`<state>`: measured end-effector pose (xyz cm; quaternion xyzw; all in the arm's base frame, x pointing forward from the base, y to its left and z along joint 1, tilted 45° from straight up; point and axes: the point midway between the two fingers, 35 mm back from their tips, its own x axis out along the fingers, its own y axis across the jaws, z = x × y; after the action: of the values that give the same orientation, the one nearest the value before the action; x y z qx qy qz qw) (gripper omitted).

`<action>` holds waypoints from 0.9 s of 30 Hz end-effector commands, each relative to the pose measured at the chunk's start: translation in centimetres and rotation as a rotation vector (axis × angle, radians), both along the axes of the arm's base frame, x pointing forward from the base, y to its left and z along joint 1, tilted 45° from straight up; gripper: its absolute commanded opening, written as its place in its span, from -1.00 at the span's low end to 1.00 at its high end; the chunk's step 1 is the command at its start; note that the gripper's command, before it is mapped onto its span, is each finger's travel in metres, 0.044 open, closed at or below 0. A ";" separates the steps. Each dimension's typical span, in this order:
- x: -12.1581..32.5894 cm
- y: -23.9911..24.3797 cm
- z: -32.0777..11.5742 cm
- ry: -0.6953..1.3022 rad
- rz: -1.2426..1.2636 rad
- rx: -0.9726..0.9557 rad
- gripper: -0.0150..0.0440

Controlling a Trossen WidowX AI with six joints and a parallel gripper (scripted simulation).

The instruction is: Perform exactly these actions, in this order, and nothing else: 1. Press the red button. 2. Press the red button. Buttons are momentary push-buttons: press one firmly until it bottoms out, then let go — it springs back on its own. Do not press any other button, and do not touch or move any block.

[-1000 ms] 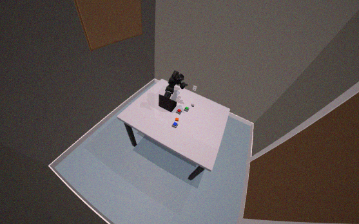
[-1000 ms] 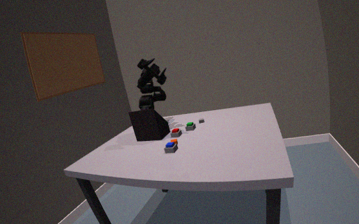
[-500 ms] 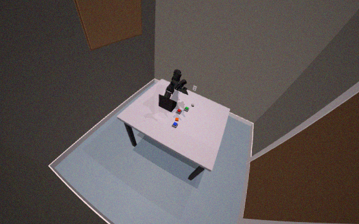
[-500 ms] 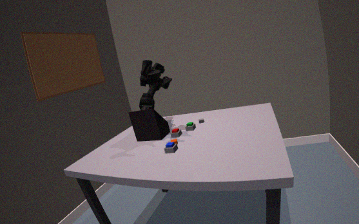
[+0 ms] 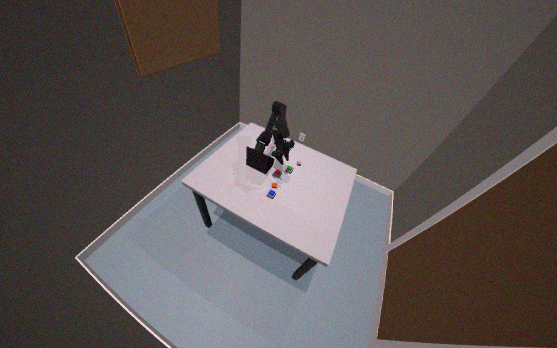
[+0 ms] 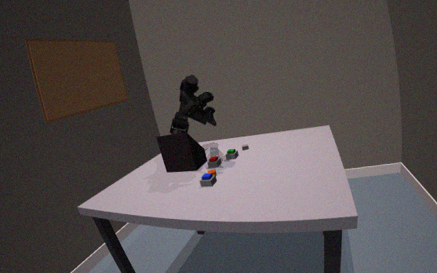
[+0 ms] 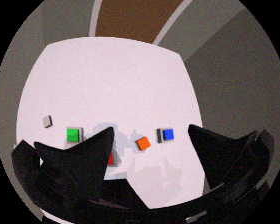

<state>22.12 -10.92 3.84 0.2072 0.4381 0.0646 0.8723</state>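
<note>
Hand (image 7: 151,145) wide open, empty, above red button (image 6: 213,158)

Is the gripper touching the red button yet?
Apart. The exterior view shows the open gripper hanging in the air well above the red button, with wall visible between them.

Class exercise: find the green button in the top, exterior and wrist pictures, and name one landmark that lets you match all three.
Top: green button near the table's far side, just right of the red button.
Exterior: green button up and right of the red button, with a small grey block beyond it.
Wrist: green button at left, beside one dark fingertip.
Shared landmark: the blue button with the orange block beside it.
</note>
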 end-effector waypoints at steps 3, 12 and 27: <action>-3.1 7.8 -2.2 0.491 0.425 0.347 0.86; -3.1 7.8 -2.2 0.491 0.425 0.347 0.86; -3.1 12.2 -6.6 0.489 0.426 0.349 -0.11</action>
<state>19.07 0.86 -2.33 0.2611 0.6517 0.2684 0.6596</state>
